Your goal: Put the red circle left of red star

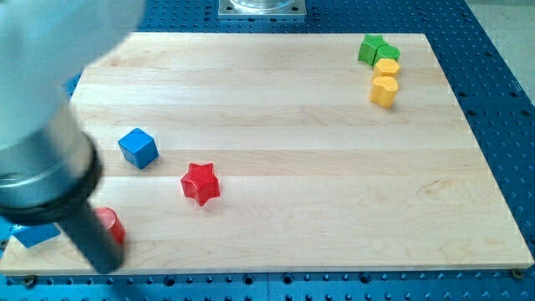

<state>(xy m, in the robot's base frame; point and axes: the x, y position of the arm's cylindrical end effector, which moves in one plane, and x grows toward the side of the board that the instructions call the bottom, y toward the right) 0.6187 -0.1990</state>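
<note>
The red star point(201, 183) lies on the wooden board at the lower left of centre. The red circle point(110, 226) sits near the board's bottom left corner, left of and below the star, partly hidden by my rod. My tip point(105, 267) is at the bottom left, touching or just beside the red circle's left side. The rod and arm body fill the view's left edge, blurred.
A blue cube point(138, 147) lies up and left of the star. Another blue block point(36, 234) sits at the bottom left edge, partly hidden. A green star point(371, 48) and two yellow blocks point(385, 67), point(384, 90) cluster at the top right.
</note>
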